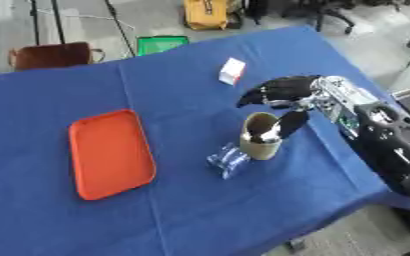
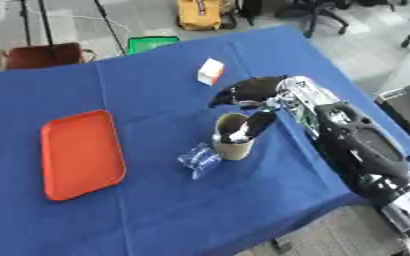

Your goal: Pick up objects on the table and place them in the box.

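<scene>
Right robot hand [image 1: 283,92], thumb inside upright cup [image 1: 260,136]

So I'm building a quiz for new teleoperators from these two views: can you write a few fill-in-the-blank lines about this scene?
1. The tablecloth is ____.
2. The flat tray lying left of the cup is ____.
3. The robot's ____ hand reaches over the cup.
4. The crumpled clear wrapper lies beside the ____.

Missing words: blue; orange; right; cup

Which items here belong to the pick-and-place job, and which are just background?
Job items:
- tan cup, right robot hand over it
- clear plastic item
- small white-and-red box
- orange tray

Background:
- green item, yellow bag, brown bag on the floor
</scene>
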